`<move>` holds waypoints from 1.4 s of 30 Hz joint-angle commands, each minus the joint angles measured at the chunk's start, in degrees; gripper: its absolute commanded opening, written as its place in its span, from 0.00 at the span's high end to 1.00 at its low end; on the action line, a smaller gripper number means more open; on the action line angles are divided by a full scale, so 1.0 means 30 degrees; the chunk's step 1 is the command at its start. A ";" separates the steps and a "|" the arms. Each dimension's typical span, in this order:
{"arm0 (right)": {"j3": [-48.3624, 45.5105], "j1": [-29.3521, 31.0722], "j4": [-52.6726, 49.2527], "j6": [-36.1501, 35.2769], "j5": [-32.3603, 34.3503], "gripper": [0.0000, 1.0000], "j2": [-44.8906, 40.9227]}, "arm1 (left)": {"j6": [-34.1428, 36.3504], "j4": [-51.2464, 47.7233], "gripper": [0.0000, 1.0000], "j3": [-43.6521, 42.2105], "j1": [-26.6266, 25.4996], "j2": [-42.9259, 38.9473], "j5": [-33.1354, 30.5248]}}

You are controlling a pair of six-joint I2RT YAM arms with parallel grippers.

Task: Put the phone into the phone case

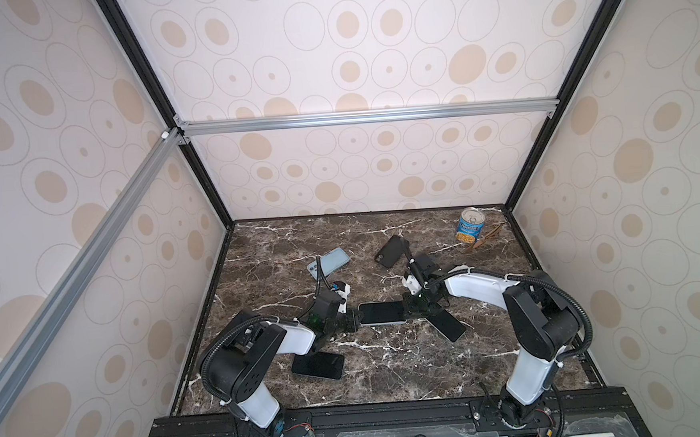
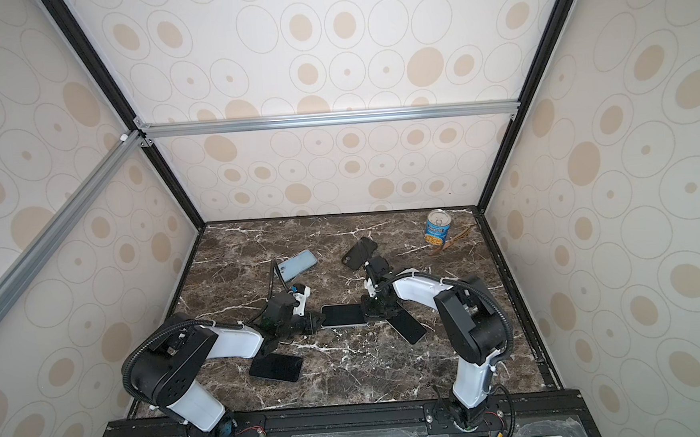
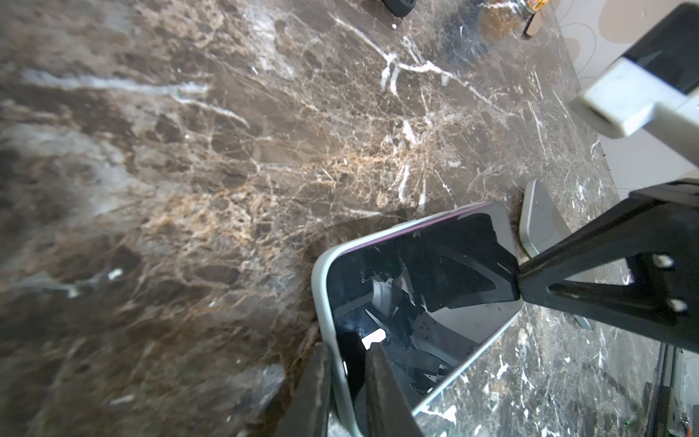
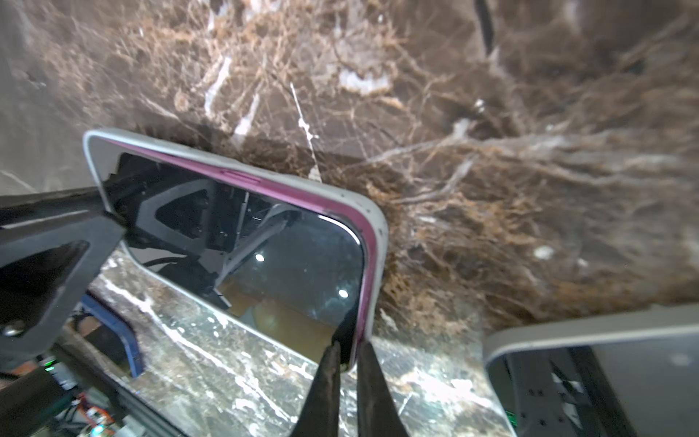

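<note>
At the table's (image 1: 391, 371) middle, my right pincer (image 1: 404, 307) clamps phone (image 1: 381, 312) and phone case (image 4: 381, 242) at one end, my left pincer is part open around the other; twisting could unseat it.

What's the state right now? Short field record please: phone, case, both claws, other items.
phone: screen up, pink edge, table centre, between both claws
phone case: light grey, around the phone; pink edge shows along one long side, full seating unclear
left claw: part open around one end of the phone
right claw: shut on the opposite end
other items: black phone at near left, dark phone by right claw, blue phone or case and black case farther back, can far right
</note>
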 commanded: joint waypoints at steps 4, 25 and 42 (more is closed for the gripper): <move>-0.1088 0.1970 -0.1327 -0.0770 0.3136 0.87 0.3574 | -0.0194 -0.3073 0.81 -0.0657 -0.0410 0.1240 0.1026; 0.0471 0.4853 -0.2641 -0.1813 0.9239 0.75 0.2201 | -0.0194 -0.3617 0.82 -0.0351 -0.0398 0.0092 0.0251; -0.1727 0.4871 0.1086 -0.2425 0.9748 0.57 -0.3951 | 0.2262 -0.8040 0.81 0.2689 -0.0328 -0.4415 -0.3097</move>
